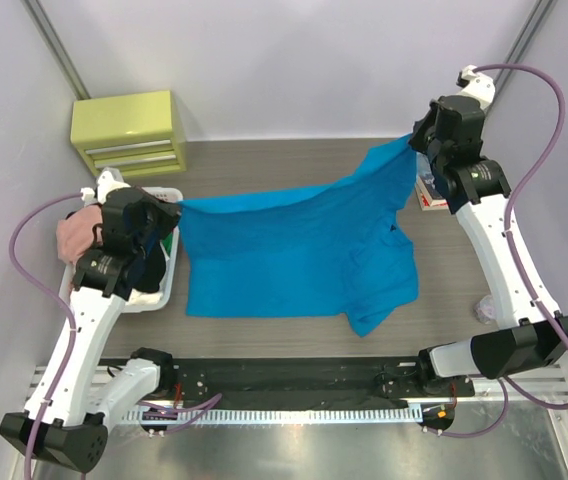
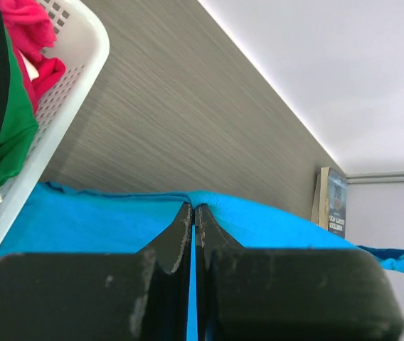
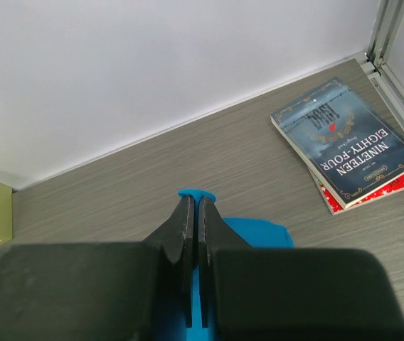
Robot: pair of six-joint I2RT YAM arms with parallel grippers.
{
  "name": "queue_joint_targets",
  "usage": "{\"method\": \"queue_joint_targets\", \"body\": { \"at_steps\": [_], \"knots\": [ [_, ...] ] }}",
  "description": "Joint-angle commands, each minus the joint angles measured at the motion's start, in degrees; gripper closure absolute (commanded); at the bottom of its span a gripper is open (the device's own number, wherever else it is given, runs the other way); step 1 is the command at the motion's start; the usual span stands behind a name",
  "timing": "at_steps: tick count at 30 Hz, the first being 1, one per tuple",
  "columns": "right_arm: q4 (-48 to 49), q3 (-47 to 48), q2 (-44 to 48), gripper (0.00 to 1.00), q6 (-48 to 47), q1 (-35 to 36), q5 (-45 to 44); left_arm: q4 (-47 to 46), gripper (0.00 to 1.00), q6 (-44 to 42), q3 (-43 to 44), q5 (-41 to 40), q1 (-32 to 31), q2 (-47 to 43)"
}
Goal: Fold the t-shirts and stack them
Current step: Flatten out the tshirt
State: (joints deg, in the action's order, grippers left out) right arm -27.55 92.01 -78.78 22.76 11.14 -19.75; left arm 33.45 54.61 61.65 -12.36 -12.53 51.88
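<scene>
Now left gripper [image 2: 193, 209] and right gripper [image 3: 192, 202] pinched tight on turquoise t-shirt [image 1: 284, 250]; hold edge taut, lower evenly

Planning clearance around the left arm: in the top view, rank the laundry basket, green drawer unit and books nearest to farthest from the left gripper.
1. laundry basket: right beside the left gripper.
2. green drawer unit: back-left corner.
3. books: far right side.

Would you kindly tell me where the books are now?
In the top view, the books lie at the table's far right edge, beside the right gripper holding the blue t-shirt.
</scene>
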Motion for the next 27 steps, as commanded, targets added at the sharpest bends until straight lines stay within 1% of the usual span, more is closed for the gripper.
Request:
{"method": "queue_joint_targets", "body": {
  "at_steps": [1,6,9,10,12,13,14,15,16,17,21,22,25,27],
  "knots": [
    [1.4,0.9,-2.0,0.99,-0.5,-0.2,0.7,-1.4,1.0,-2.2,1.8,0.2,0.7,0.1],
    [1.6,5.4,-5.2,0.99,-1.2,-0.2,0.9,-1.8,1.0,-5.1,6.0,1.7,1.6,3.3],
    [1.5,9.6,-6.5,0.99,-2.3,-0.1,1.7,-2.2,1.0,-6.5,10.7,3.7,3.1,7.2],
    [1.4,10.9,-7.4,0.99,-2.6,-0.1,1.6,-2.3,1.0,-6.8,13.6,5.8,4.4,8.1],
    [0.7,15.9,-8.3,0.99,-4.2,-0.1,1.2,-2.7,1.0,-6.6,16.7,8.4,6.0,11.1],
    [0.4,17.9,-9.4,0.99,-4.7,-0.2,0.7,-3.0,1.0,-6.5,20.1,10.8,7.7,12.0],
    [-0.4,21.9,-9.7,0.99,-5.1,-0.2,0.4,-3.0,1.0,-6.2,22.1,12.2,8.5,13.2],
    [-0.7,23.9,-10.2,0.99,-6.2,-0.1,0.2,-3.0,1.0,-5.8,25.9,13.8,9.2,15.2],
    [-0.9,25.7,-10.4,0.99,-6.7,-0.1,-0.4,-3.1,1.0,-5.6,27.6,15.7,10.3,16.1],
    [-1.2,29.0,-10.8,0.99,-7.2,-0.1,-0.8,-3.4,1.0,-5.4,29.4,16.3,10.9,16.8],
    [-1.5,36.6,-11.3,0.99,-9.8,-0.2,-1.8,-4.7,1.0,-5.4,38.1,19.2,11.9,19.8],
    [-1.5,39.5,-11.5,0.99,-10.8,-0.1,-1.1,-4.7,1.0,-5.4,39.3,19.6,12.0,20.2],
    [-1.4,44.6,-11.6,0.99,-12.0,-0.1,-0.8,-5.4,0.99,-5.0,42.4,20.6,12.1,21.0],
    [-0.6,45.5,-10.7,0.99,-12.7,-0.1,-0.6,-6.2,1.0,-4.3,43.8,21.5,12.1,21.2]
  ]
}}
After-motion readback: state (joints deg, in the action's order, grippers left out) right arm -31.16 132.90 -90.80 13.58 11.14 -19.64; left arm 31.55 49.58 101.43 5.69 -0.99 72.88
